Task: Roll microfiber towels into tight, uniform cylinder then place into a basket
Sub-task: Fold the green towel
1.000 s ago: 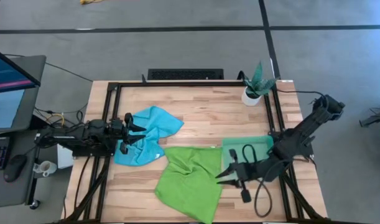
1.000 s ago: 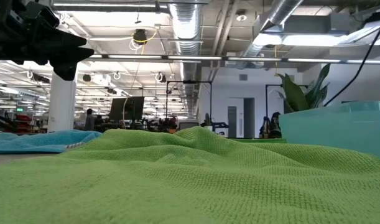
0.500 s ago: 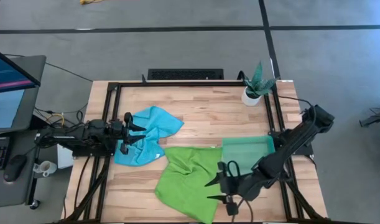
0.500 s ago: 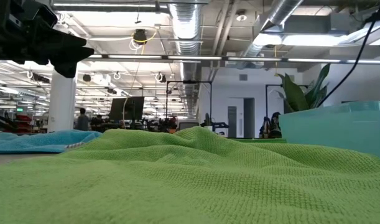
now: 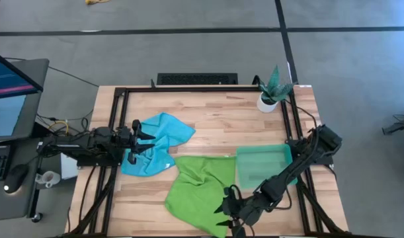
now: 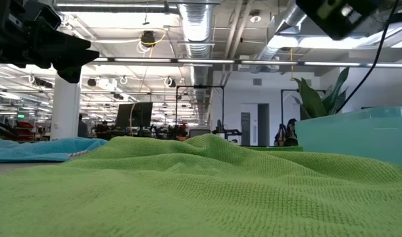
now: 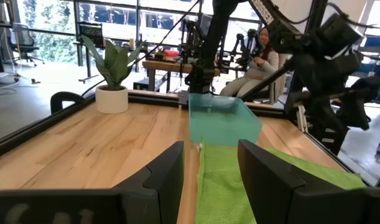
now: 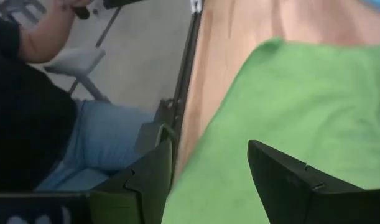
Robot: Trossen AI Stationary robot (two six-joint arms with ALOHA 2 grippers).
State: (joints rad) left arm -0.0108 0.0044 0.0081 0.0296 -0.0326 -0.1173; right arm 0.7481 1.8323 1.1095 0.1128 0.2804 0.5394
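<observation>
No legible text, labels, brands or numbers anywhere in view.

I see pale, smooth wood planks with visible grain on the table (image 5: 215, 125), framed by matt black metal rails (image 5: 188, 89). On it, the lime green towel (image 5: 202, 188) is soft cloth with a nubbly, matt weave; the turquoise towel (image 5: 159, 142) looks the same. Beside the green towel, the basket (image 5: 263, 164) is smooth translucent plastic.
</observation>
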